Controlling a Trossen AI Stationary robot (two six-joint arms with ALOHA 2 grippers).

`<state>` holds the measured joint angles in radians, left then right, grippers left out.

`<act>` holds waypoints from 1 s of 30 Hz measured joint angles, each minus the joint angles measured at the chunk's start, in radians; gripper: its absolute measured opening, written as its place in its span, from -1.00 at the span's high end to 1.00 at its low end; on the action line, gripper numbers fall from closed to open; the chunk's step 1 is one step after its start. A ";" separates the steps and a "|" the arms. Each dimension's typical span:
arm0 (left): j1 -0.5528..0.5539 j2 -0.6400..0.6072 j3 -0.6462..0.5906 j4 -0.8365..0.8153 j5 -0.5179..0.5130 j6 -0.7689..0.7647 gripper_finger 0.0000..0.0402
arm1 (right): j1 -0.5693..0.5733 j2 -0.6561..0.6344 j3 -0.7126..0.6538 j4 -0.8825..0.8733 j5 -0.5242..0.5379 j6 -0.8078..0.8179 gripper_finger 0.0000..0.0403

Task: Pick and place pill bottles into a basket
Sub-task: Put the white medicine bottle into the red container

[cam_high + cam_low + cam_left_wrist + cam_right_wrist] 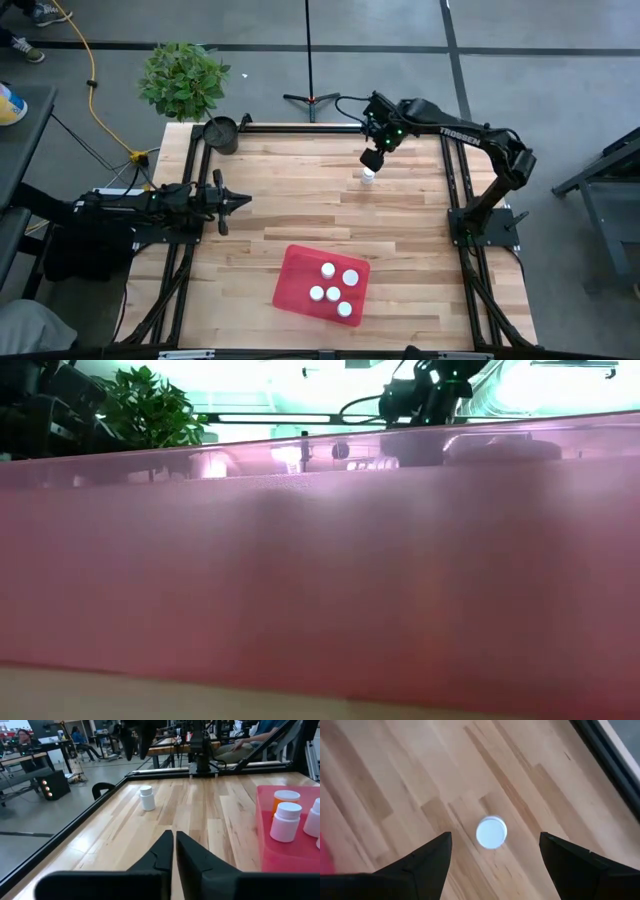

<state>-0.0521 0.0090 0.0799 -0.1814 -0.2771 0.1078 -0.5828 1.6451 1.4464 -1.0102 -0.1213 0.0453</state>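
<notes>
Red basket is already holding five pill bottles while the right gripper, jaws spread, is hovering over the last bottle just right of centre on the counter; a straight descent and pinch seemingly come next. Left gripper is waiting, jaws nearly closed.

The worktop is pale butcher-block wood, strips of varied tone, smooth with a low sheen. Its frame looks like matt black metal. The basket is bright red plastic, smooth; seen edge-on its wall is translucent pink. The bottles are matt white plastic, one amber-bodied. Both grippers' fingers are matt black plastic.
</notes>
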 joint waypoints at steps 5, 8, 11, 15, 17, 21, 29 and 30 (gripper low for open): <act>0.000 0.000 0.000 0.000 0.000 0.000 0.89 | 0.000 0.000 -0.059 0.051 0.044 0.096 -0.45; 0.000 0.000 0.000 0.000 0.000 -0.003 0.89 | 0.000 0.000 -0.083 0.069 0.071 0.146 -0.45; 0.000 0.000 0.000 0.000 -0.001 -0.008 0.80 | 0.000 0.000 -0.101 0.091 0.081 0.183 -0.45; 0.000 0.000 0.000 0.000 -0.002 -0.026 0.68 | 0.000 0.000 -0.108 0.103 0.081 0.253 -0.45; 0.000 0.000 0.000 0.000 -0.003 -0.033 0.72 | 0.000 0.000 -0.108 0.109 0.081 0.273 -0.45; 0.000 0.000 0.000 0.000 -0.004 -0.034 0.89 | 0.001 0.000 -0.108 0.112 0.056 0.292 -0.45; 0.000 0.000 0.000 0.000 -0.005 -0.034 0.71 | 0.001 0.007 -0.108 0.110 0.035 0.352 -0.45; 0.000 0.000 0.000 0.000 -0.005 -0.035 0.67 | 0.001 0.015 -0.108 0.108 0.028 0.358 -0.45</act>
<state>-0.0522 0.0090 0.0799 -0.1810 -0.2821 0.0724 -0.5816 1.6601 1.3388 -0.9022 -0.0929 0.4035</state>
